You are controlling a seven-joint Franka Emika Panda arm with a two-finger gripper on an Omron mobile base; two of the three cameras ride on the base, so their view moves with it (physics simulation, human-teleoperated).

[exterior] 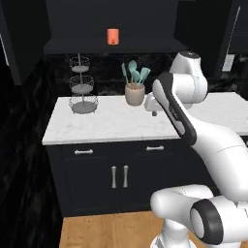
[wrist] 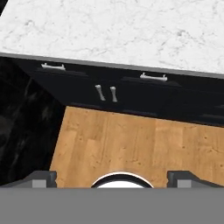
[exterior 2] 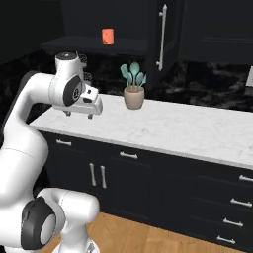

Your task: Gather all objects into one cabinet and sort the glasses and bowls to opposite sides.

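Left base view: orange cup point(exterior: 113, 36) upright on the shelf of the open black cabinet point(exterior: 111, 46), above the white marble surface point(exterior: 106, 123). Utensil pot point(exterior: 134, 93) and wire basket stand point(exterior: 82, 87) on the surface. Gripper point(exterior 2: 79, 114) over the floor in front of the counter, jaws wide, empty.

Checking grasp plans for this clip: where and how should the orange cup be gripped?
Grip the orange cup across its straight side walls, coming in level from the open front of the cabinet. It stands upright and alone on the shelf with little headroom above, so a top-down approach looks cramped. The open end effector hangs over the floor in front of the counter.
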